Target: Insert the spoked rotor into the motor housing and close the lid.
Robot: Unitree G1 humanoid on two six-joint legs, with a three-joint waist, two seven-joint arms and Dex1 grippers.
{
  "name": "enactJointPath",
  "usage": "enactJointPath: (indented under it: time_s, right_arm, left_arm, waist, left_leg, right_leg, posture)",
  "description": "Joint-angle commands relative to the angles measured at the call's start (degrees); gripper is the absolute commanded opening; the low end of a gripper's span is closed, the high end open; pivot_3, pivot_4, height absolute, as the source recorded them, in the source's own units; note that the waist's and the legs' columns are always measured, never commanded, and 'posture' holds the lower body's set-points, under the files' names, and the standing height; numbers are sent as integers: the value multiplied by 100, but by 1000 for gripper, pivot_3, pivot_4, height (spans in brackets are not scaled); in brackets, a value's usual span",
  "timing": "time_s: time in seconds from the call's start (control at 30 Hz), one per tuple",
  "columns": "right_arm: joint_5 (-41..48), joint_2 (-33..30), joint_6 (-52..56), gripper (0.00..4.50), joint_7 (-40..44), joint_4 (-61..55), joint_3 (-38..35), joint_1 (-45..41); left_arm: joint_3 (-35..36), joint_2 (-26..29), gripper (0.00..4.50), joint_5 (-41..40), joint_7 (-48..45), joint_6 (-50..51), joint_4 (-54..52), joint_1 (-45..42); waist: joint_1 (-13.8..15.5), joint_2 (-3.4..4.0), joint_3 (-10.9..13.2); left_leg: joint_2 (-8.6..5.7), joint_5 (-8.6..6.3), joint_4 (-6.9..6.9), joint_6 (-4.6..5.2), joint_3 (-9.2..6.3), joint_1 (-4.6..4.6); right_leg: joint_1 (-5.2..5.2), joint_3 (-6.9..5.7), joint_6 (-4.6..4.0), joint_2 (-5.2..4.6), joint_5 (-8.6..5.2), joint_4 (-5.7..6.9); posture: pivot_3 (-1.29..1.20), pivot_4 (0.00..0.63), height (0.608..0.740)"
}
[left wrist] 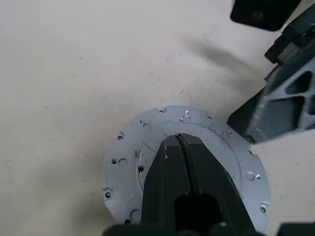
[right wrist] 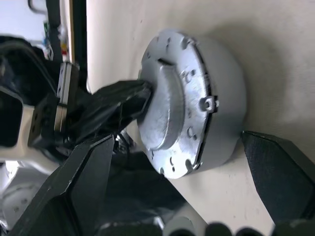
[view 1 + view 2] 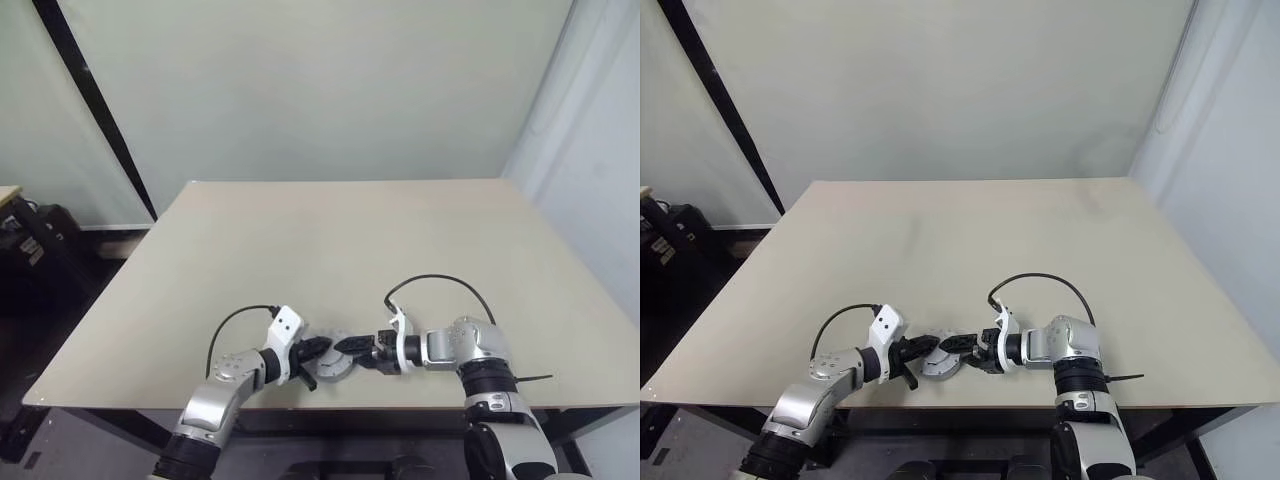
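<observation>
Lid [image 1: 197,147] flat on motor housing [image 2: 224,113], face up; centre hidden under closed left claw [image 1: 181,142]; right claw [image 2: 182,182] open around.

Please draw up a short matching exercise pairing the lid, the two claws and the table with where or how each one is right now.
Things:
1. lid
2. left claw
3. right claw
4. table

States:
A. open, one finger on each side of the round silvery assembly
B. shut, its tip resting over the middle of the disc
C. beige and flat, bearing the assembly near its front edge
D. round, silvery, lying on top of the housing

Pairs: 1-D, 2-B, 3-A, 4-C
</observation>
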Motion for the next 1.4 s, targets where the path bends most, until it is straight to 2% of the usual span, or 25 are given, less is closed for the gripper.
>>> enactJointPath:
  time_s: [0.03,0.27,0.37,0.53,0.63,0.87,0.97,1.13,1.3,1.33,1.4]
  right_arm:
    - [301,173,-42,4487,-109,-10,-109,-190]
    - [381,323,-93,4487,-358,43,-258,-175]
    - [395,339,-115,3894,-468,109,-358,-186]
    - [452,360,-71,2173,-607,122,-392,-126]
    - [489,363,-48,1410,-671,113,-394,-97]
    - [571,342,-63,1347,-780,113,-373,-59]
    - [594,344,-71,1347,-816,96,-370,-26]
    - [709,374,-49,1324,-870,19,-451,13]
    - [925,448,-8,1304,-927,-80,-612,47]
    - [974,469,10,1304,-923,-110,-648,56]
    - [1064,521,50,1304,-926,-183,-718,76]
  left_arm:
    - [1,90,0,57,57,155,105,90]
    - [16,80,0,64,77,154,91,92]
    - [23,82,0,70,76,147,89,91]
    - [28,71,0,70,72,134,101,85]
    - [50,46,0,40,65,119,92,81]
    - [64,75,0,35,29,119,61,60]
    - [292,159,623,-291,-135,387,-141,104]
    - [1282,306,2424,-1122,-131,764,-444,160]
    - [2356,543,4235,-2196,-107,1653,-666,260]
    - [2533,565,4500,-2400,-87,1833,-706,303]
    - [2825,537,4500,-2741,2,2107,-815,407]
  waist:
    - [-10,1,0]
    - [-101,1,0]
    - [-130,2,0]
    - [-143,2,-1]
    - [-167,7,-3]
    - [-176,14,-8]
    - [-185,15,-8]
    - [-262,16,-6]
    - [-259,15,-3]
    - [-260,16,-3]
    - [-261,15,-2]
  left_leg:
    - [0,0,0,0,0,0]
    - [2,0,0,0,0,2]
    - [2,0,1,0,0,2]
    - [2,0,-2,0,0,-2]
    - [4,0,-5,1,0,-2]
    - [5,0,-4,0,1,4]
    - [5,0,-4,1,0,3]
    - [8,0,-9,1,-1,-5]
    - [10,0,-11,1,-6,-16]
    - [8,0,-11,1,-6,-17]
    - [6,-1,-12,0,-4,-19]
  right_leg:
    - [0,0,0,0,0,1]
    - [0,-1,-1,0,0,2]
    - [0,0,-1,0,0,3]
    - [-1,1,-1,0,0,2]
    - [-1,1,-1,2,0,3]
    - [-1,1,-2,2,-1,2]
    - [-2,0,-2,2,-1,2]
    - [-6,1,-2,2,-1,2]
    - [-15,-3,-2,4,-1,-1]
    - [-14,-3,-2,3,-1,-3]
    - [-13,-2,-1,0,-1,-9]
  posture:
    - [0,0,740]
    - [0,0,740]
    - [0,0,740]
    - [0,0,740]
    - [0,0,740]
    - [0,0,740]
    - [0,0,740]
    - [0,0,740]
    - [0,0,740]
    - [0,0,740]
    - [0,0,740]
